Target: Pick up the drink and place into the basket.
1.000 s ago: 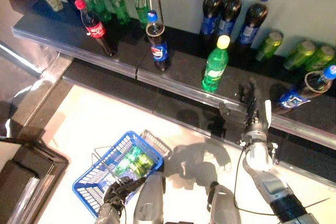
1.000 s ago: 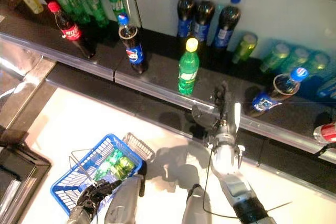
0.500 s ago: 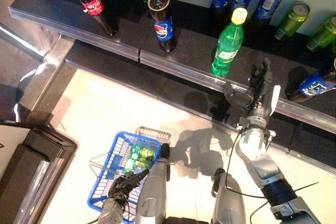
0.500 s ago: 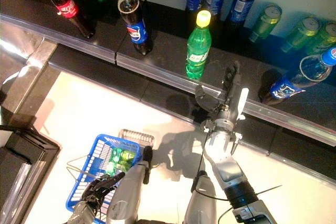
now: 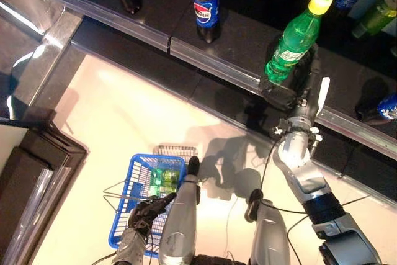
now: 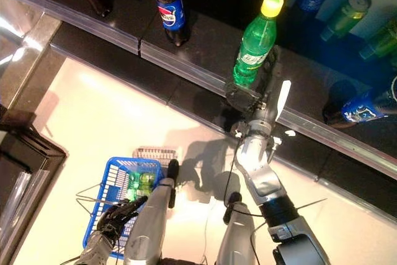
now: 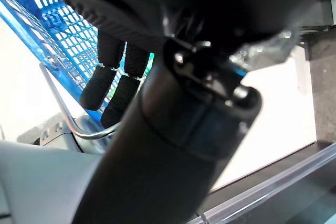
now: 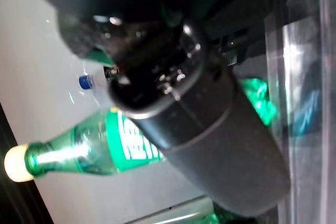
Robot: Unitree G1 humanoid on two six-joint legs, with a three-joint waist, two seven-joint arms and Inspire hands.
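The right robot hand (image 6: 260, 94) has advanced to the green bottle (image 6: 254, 41) on the shelf (image 6: 198, 48), still open; wrap the body squarely before lifting toward the basket (image 6: 102, 215).

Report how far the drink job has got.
Done: the blue basket hangs from the left hand and already holds green drinks. In hand: the right hand is at the base of the green bottle on the shelf. Left: gripping, lifting, dropping it in.
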